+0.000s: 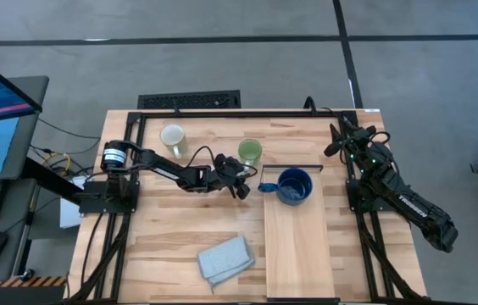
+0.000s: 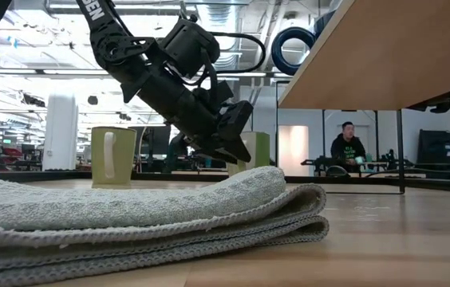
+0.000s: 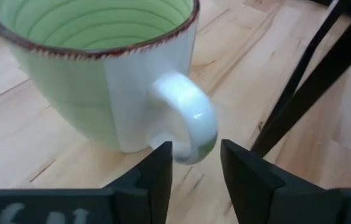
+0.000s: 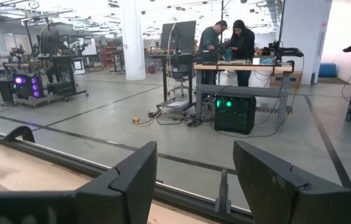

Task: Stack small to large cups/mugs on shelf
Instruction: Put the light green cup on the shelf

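The light green mug (image 1: 250, 151) stands upright on the tabletop near the shelf's far end, and it also shows in the left wrist view (image 3: 101, 68). Its handle (image 3: 188, 118) points at my left gripper (image 3: 195, 168), which is open, with one fingertip on either side of the handle's outer curve. My left gripper also shows in the high view (image 1: 243, 186). The dark blue mug (image 1: 294, 185) stands on the light-wood shelf (image 1: 300, 246). The cream mug (image 1: 173, 137) stands at the far left. My right gripper (image 4: 194, 180) is open and empty at the far right corner.
A folded grey-blue cloth (image 1: 225, 258) lies near the table's front edge, left of the shelf, and fills the low view's foreground (image 2: 129, 215). A dark metal frame (image 1: 247, 113) runs along the far edge. People stand at benches beyond the table (image 4: 228, 37).
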Controlling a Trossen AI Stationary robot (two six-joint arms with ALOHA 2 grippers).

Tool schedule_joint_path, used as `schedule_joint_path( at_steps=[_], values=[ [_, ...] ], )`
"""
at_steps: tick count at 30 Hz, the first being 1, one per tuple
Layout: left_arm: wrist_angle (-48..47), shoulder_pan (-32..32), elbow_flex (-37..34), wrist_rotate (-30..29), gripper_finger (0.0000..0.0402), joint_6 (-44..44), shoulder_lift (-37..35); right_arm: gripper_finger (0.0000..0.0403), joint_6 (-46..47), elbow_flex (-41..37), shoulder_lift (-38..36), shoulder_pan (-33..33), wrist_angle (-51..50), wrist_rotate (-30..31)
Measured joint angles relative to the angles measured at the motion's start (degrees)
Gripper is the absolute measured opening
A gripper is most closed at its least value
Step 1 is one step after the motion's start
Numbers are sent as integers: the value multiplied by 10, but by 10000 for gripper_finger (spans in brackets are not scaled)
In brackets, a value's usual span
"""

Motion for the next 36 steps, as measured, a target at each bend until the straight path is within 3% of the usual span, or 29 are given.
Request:
schedule_joint_path(
  at_steps=[9,17,23,36],
  values=[
    [1,0,0,-73,129,-8,0,235,0,0,0,0,0,0],
    [-29,-2,0,-87,130,-40,0,235,-1,0,0,0,0,0],
    [-39,-6,0,-147,130,-24,0,235,-1,0,0,0,0,0],
    [-41,21,0,-90,130,45,0,235,-1,0,0,0,0,0]
  ],
)
